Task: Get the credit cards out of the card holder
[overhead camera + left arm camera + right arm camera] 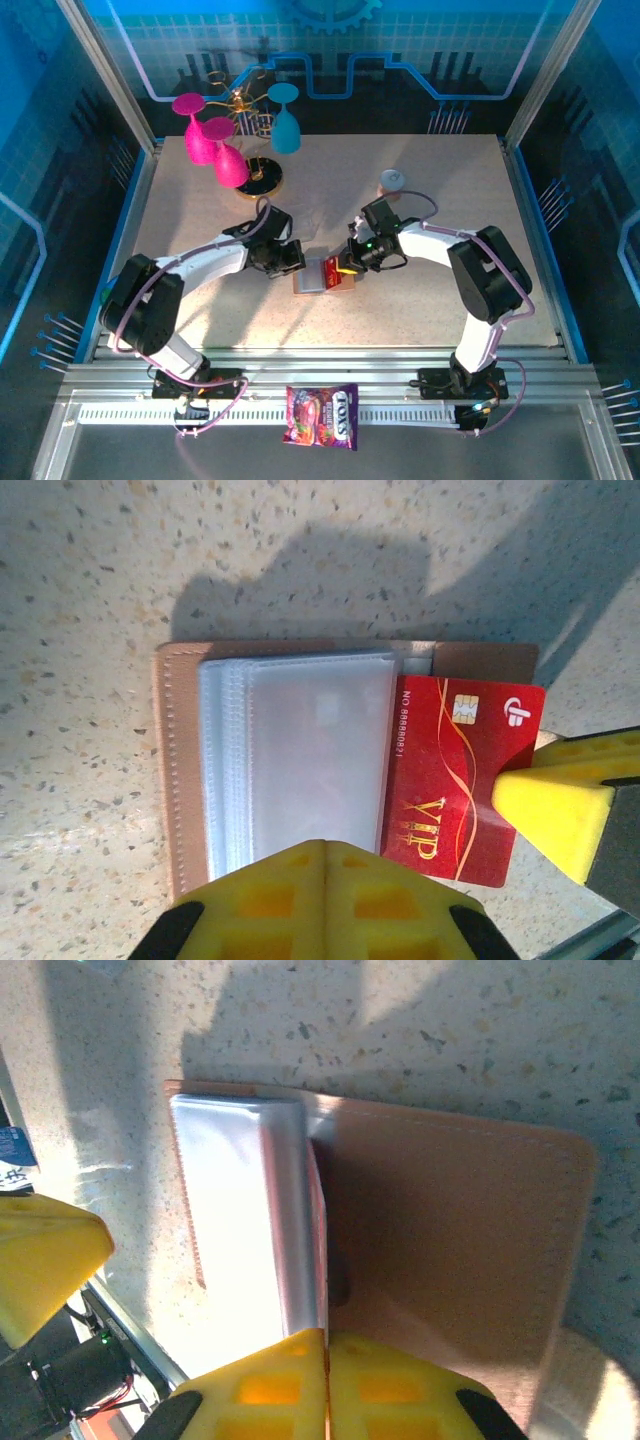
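Table (200, 220), centre: card holder (178, 770) lies open btwn both arms. Above its clear pockets (310, 750) the left gripper (325, 895) hovers, jaws closed. The right gripper (327, 1380) pinches the red VIP card (450, 770), almost wholly out of its pocket.

**Item 1: credit card (450, 770), red, left wrist view.**
- I read "VIP" in large gold letters on the end nearest my camera.
- A white serial line runs along the edge beside the card holder (180, 770). It starts "NO" and continues with digits I make out as 888880, and the last one or two are unclear.
- A white round emblem sits in the far corner. I cannot tell what character it forms.

**Item 2: candy packet (322, 416), top view.**
- It carries one bold pale word of about four characters, too small for me to read with confidence.

**Item 3: blue label (12, 1155), right wrist view.**
- The white print is too small to read.
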